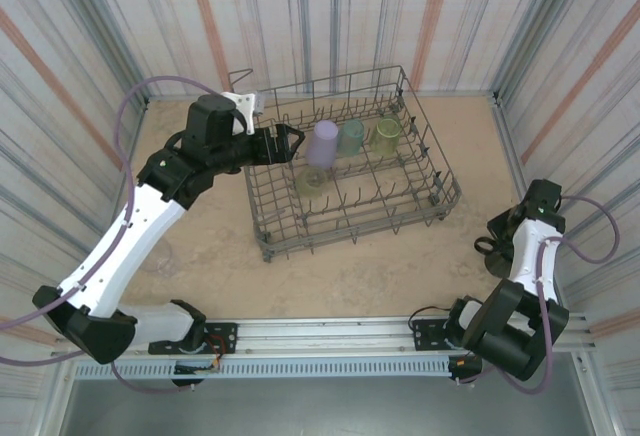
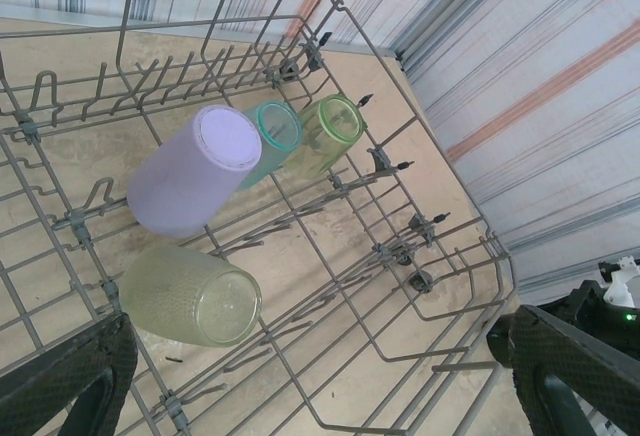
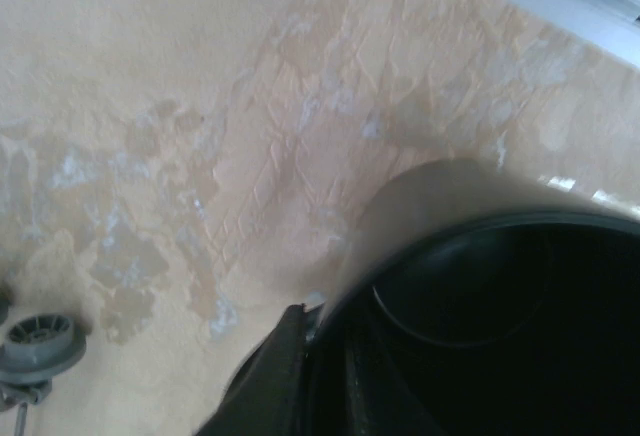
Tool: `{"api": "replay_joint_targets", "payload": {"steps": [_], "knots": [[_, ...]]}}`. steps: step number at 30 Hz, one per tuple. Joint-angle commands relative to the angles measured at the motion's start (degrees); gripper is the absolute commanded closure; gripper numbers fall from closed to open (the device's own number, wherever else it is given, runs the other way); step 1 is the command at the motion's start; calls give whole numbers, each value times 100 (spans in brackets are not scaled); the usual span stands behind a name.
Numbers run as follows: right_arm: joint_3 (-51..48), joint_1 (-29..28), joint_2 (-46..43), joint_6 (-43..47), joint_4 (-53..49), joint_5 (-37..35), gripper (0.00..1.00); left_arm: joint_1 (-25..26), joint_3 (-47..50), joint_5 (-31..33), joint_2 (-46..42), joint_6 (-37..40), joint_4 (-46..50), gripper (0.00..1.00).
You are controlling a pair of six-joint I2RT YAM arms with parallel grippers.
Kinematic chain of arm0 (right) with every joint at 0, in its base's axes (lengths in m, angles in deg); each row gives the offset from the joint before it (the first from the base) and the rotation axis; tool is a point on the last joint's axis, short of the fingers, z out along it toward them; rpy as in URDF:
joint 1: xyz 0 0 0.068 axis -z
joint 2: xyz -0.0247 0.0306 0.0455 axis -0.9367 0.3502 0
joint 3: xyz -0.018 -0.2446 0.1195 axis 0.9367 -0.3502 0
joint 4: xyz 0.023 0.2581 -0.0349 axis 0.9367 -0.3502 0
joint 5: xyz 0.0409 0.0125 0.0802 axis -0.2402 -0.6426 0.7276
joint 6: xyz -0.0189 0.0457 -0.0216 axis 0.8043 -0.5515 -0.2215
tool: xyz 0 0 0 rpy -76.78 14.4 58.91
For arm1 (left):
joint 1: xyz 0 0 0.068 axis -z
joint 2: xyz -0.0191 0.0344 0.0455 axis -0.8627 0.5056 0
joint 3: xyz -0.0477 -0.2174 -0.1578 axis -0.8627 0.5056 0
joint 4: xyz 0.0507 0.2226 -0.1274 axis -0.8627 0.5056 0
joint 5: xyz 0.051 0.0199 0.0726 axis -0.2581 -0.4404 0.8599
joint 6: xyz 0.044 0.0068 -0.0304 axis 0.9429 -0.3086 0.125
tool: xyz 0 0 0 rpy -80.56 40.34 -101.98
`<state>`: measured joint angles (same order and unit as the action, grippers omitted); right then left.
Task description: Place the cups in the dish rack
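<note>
- Pinching was the state judged for the right gripper [image 1: 497, 241]. Its jaws were drawn together, and one finger [image 3: 270, 376] was seen pressed against the outer rim of the dark cup [image 3: 470, 306], so a clamp on that thin wall was taken as likely.
- The dark cup was found low over the table [image 1: 200, 246] at its right side, well apart from the dish rack [image 1: 380, 201], with its mouth turned toward the wrist camera.
- The step in hand was judged to be the pick-up of this cup. A straight lift was advised before any sideways travel, since a cup gripped by one wall could swing or slip.
- The cup was best turned mouth down and brought in over the rack's right rim, where bare rows of tines were seen.
- Four cups were counted in the rack: a lavender cup [image 1: 322, 143], a teal cup [image 1: 351, 136] and a yellow-green cup [image 1: 387, 133] along the far rows, and a second yellow-green cup [image 1: 310, 181] upside down nearer the front.
- The left gripper [image 1: 287, 143] was seen over the rack's left edge, just beside the lavender cup, with its jaws spread wide and nothing between them. Its space was to be avoided.
</note>
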<state>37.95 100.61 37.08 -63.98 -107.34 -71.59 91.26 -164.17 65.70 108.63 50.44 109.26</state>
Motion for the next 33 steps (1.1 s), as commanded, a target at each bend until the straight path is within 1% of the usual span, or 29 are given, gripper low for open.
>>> {"api": "replay_joint_targets", "payload": {"steps": [1,4,11,14,16,19,22,25,27,30,32,33], "knots": [[-95,-54,-16,-3,-10,541,100,56,-8,135,-163,-67,57,1],[-104,-407,-117,-31,-74,455,100,68,55,173,-205,-93,50,1],[-3,-1803,-216,-382,-328,7,100,88,216,193,-340,-153,43,1],[28,-2274,-295,-549,-444,-12,100,88,275,215,-390,-150,42,2],[24,-2553,-385,-654,-483,40,100,88,278,209,-400,-166,41,1],[28,-2984,-478,-797,-587,-67,100,91,303,166,-372,-200,46,1],[22,-3220,-481,-800,-720,-121,100,174,320,150,-362,-255,25,1],[-53,-3278,-450,-764,-748,13,93,302,336,226,-351,-258,17,1],[-97,-3345,-432,-764,-710,34,84,373,346,259,-342,-271,4,1],[-77,-3384,-347,-774,-709,1,75,457,348,279,-317,-304,-29,1],[-61,-3384,-304,-764,-709,-1,67,514,331,292,-301,-315,-32,1],[-43,-3384,-299,-764,-718,-2,65,543,316,303,-286,-315,-37,1]]}}
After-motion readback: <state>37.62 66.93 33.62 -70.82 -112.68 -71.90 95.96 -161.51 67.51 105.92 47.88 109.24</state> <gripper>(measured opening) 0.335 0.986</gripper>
